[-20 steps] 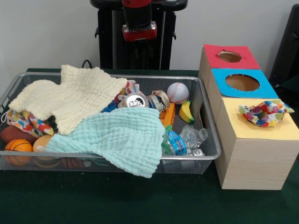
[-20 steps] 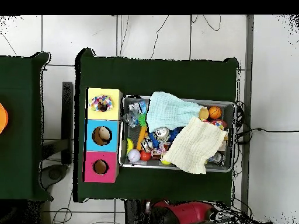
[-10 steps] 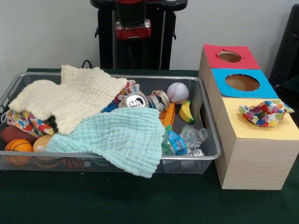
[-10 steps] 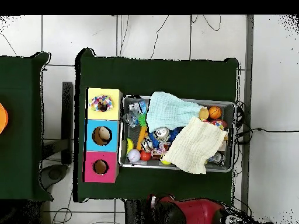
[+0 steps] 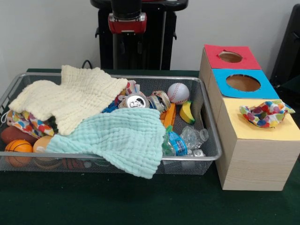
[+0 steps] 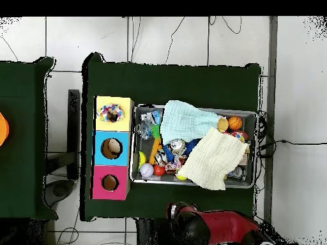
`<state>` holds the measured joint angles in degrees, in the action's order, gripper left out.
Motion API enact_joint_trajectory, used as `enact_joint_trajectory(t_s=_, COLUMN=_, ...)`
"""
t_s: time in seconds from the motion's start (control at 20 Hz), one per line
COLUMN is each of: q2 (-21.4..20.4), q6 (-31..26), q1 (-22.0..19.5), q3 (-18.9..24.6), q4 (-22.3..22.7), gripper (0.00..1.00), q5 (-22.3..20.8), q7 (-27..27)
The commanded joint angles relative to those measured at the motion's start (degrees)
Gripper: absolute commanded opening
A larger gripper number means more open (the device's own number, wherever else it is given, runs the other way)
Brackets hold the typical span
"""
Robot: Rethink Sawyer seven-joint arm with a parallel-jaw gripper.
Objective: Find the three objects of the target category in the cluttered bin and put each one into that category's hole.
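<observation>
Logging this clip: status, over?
Arm drawn back over table beside bin, tool state unreadable. Polka-dot cloth sits on yellow hole. Mint cloth and cream cloth cover most clutter.

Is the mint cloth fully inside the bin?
No. The mint cloth is spread over the clutter, and one corner hangs over the bin's near rim.

From my station the front view is evenly and softly lit, with only a faint shadow under the wire bin point(image 5: 206, 140) on the green table point(image 5: 140, 206); a small glint sits on the can point(image 5: 136, 101); the overhead view is dimmer, detail soft.
</observation>
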<state>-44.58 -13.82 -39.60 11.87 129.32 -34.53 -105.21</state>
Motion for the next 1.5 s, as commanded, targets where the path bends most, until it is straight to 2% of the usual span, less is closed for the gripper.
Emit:
enact_joint_trajectory(t_s=0.05, q2=-4.4, q6=-6.3, q1=-1.5, q3=8.5, q4=-3.5, gripper=1.0, q5=3.9, q7=1.8)
enact_joint_trajectory(t_s=0.4, q2=-0.7, q6=-7.5, q1=-2.5, q3=9.9, q4=-8.8, gripper=1.0, q5=3.2, q7=3.2)
enact_joint_trajectory(t_s=1.0, q2=4.3, q6=-13.6, q1=-6.1, q3=15.2, q4=-16.7, gripper=1.0, q5=2.0, q7=8.7)
enact_joint_trajectory(t_s=1.15, q2=4.2, q6=-15.2, q1=-6.7, q3=16.3, q4=-17.3, gripper=1.0, q5=1.8, q7=9.0)
enact_joint_trajectory(t_s=1.5, q2=-0.1, q6=-19.7, q1=-7.4, q3=19.1, q4=-16.5, gripper=1.0, q5=3.9, q7=8.4)
